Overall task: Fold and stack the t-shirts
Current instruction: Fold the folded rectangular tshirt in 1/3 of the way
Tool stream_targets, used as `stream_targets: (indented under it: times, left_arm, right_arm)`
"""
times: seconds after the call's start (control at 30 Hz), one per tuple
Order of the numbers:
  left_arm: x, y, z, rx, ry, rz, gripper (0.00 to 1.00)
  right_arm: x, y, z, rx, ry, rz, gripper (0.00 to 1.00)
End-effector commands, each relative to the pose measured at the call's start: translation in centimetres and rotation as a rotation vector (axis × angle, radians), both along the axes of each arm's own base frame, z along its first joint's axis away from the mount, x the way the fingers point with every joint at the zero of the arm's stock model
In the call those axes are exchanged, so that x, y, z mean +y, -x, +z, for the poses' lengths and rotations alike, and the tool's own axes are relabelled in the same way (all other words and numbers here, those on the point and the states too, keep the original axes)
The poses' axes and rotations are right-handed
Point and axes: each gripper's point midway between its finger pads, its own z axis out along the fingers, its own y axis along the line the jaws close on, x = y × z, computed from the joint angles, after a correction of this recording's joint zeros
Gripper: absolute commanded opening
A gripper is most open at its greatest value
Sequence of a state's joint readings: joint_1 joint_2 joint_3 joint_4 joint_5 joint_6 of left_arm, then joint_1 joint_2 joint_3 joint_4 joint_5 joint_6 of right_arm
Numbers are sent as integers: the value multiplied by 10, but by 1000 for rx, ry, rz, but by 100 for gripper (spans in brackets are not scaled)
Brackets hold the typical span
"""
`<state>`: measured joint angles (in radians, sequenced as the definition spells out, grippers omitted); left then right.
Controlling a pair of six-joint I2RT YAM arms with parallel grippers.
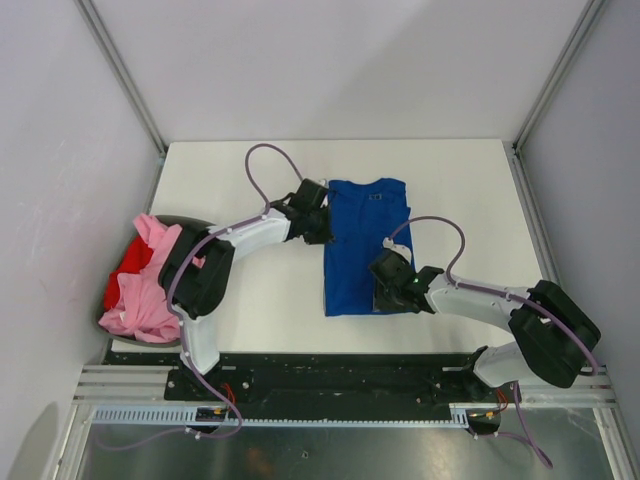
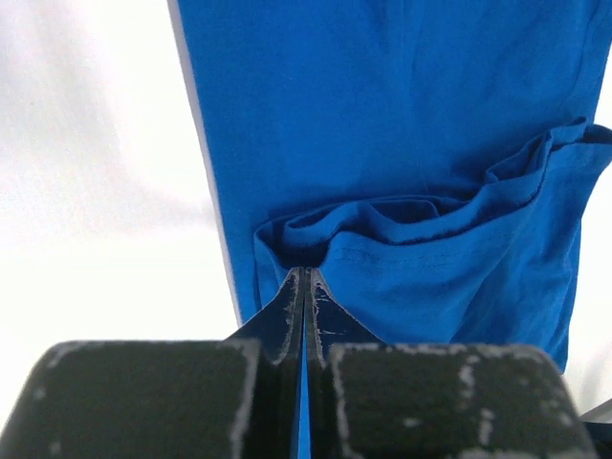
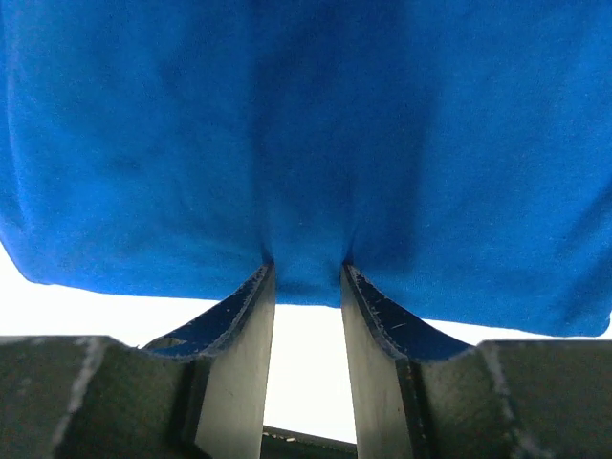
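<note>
Top external view: blue t-shirt (image 1: 362, 245) lies folded lengthwise mid-desk (image 1: 250, 300), w/ pink t-shirt (image 1: 150, 290) & red t-shirt (image 1: 128, 265) heaped at left edge. Left hand (image 2: 306, 287) is shut, empty, just above blue shirt's sleeve fold; right hand (image 3: 306, 287) rests on its near hem, fingers slightly apart w/ cloth between.

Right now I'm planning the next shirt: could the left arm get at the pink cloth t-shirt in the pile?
Probably yes, once its gripper opens. The light pink cloth t-shirt lies uncovered beside the left arm's base, but the left end effector is shut, empty, over the royal blue cloth t-shirt.
</note>
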<state>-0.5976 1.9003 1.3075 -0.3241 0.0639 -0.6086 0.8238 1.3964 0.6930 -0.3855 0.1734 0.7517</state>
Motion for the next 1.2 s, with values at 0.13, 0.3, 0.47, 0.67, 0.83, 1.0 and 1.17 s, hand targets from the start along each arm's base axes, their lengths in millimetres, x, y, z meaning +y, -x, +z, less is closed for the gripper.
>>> stream_targets:
  times: [0.13, 0.3, 0.47, 0.67, 0.83, 1.0, 1.17]
  left_arm:
    - [9, -24, 18, -70, -8, 18, 1]
    - [6, -21, 19, -62, 6, -11, 37]
    - [4, -22, 18, -58, 7, -30, 48]
    - [-1, -22, 7, -22, 11, -34, 45]
    - [-2, -20, -1, 4, 10, -27, 41]
    - [-2, -19, 0, 8, 10, -20, 30]
    - [1, -25, 13, -25, 14, -1, 16]
  right_arm:
    - [-3, 5, -15, 16, 12, -14, 38]
    - [-4, 6, -17, 18, 14, -14, 38]
    - [-2, 5, -18, 22, 11, -13, 38]
    - [-3, 6, -21, 29, 16, -14, 38]
    - [-2, 7, -24, 35, 19, -12, 38]
    - [-2, 7, -25, 38, 18, -10, 37]
    - [-2, 7, -26, 40, 20, -10, 37]
